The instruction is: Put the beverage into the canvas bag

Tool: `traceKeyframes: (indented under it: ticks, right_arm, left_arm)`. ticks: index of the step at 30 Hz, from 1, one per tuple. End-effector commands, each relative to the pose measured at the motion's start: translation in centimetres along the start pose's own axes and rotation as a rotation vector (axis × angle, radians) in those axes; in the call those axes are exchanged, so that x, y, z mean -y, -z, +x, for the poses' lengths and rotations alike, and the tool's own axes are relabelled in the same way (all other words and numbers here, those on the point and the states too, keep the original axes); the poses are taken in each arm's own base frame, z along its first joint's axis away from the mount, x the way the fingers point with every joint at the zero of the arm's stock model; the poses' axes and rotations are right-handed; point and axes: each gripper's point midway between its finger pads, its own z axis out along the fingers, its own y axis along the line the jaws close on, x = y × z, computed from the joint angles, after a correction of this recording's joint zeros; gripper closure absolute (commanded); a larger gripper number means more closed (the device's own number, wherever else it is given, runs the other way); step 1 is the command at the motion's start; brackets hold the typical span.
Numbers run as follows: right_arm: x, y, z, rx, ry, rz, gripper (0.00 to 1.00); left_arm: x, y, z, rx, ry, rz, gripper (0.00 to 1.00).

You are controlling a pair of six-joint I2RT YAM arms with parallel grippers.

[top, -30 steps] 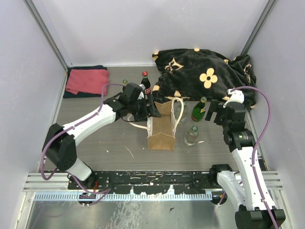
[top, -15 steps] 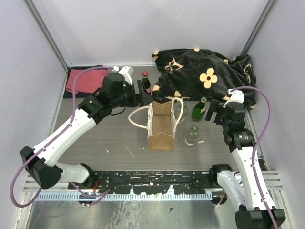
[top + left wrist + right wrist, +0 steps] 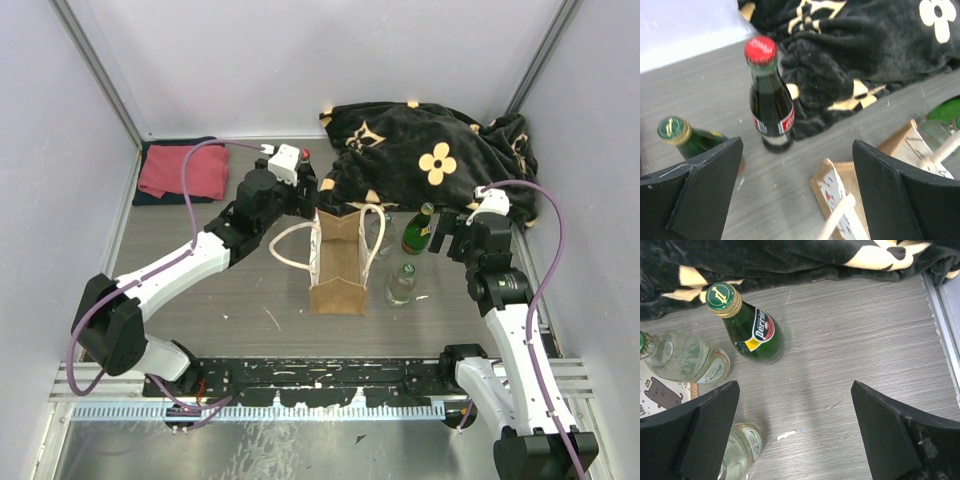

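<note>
The tan canvas bag (image 3: 338,268) stands upright and open mid-table, its cream handles (image 3: 288,245) looped out to the left and right. It also shows in the left wrist view (image 3: 836,192). My left gripper (image 3: 306,190) is open and empty, just behind the bag's left rim. In the left wrist view (image 3: 796,167) a red-capped cola bottle (image 3: 771,102) stands ahead of it. My right gripper (image 3: 441,233) is open and empty (image 3: 795,400) beside a green Perrier bottle (image 3: 753,331) (image 3: 417,231). A clear bottle (image 3: 401,283) stands right of the bag.
A black blanket with cream flowers (image 3: 430,150) lies heaped at the back right. A folded red towel (image 3: 183,170) lies at the back left. A small gold-capped green bottle (image 3: 674,132) stands left of the cola. Another clear bottle (image 3: 682,360) stands by the bag's right side.
My left gripper has drawn back from the bag's left rim toward the cola bottle, and the left arm has swung round. The bag's left handle now lies looped out. The right arm barely moved.
</note>
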Motion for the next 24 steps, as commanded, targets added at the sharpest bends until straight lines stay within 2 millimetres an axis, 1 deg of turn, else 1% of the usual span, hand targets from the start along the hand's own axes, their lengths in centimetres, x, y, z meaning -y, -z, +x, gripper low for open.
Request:
traceKeyframes:
  ticks: [1,3,10,15,18,24]
  right_arm:
    - [-0.3,-0.4,-1.4,0.054,-0.019,-0.008,0.00]
    - [-0.3,-0.4,-1.4,0.055,-0.020,-0.007,0.00]
    - [0.0,0.0,-1.6,0.061,-0.013,0.006,0.00]
    - [0.1,-0.2,-1.4,0.054,-0.010,0.007,0.00]
    - [0.1,-0.3,-1.2,0.047,-0.006,0.010,0.00]
    - [0.2,-0.4,-0.9,0.037,-0.001,0.017,0.00]
  left_arm:
    - [-0.6,-1.5,-4.5,0.205,-0.078,-0.033,0.02]
    - [-0.5,-2.3,-4.1,0.198,-0.077,-0.035,0.02]
    - [-1.2,-4.8,-2.9,0.168,-0.034,-0.059,0.02]
    - [-2.1,-6.4,-3.0,0.183,-0.025,-0.078,0.03]
    - [-2.6,-7.4,-2.5,0.173,-0.024,-0.089,0.02]
    - [-3.3,-9.4,-2.3,0.175,-0.013,-0.095,0.02]
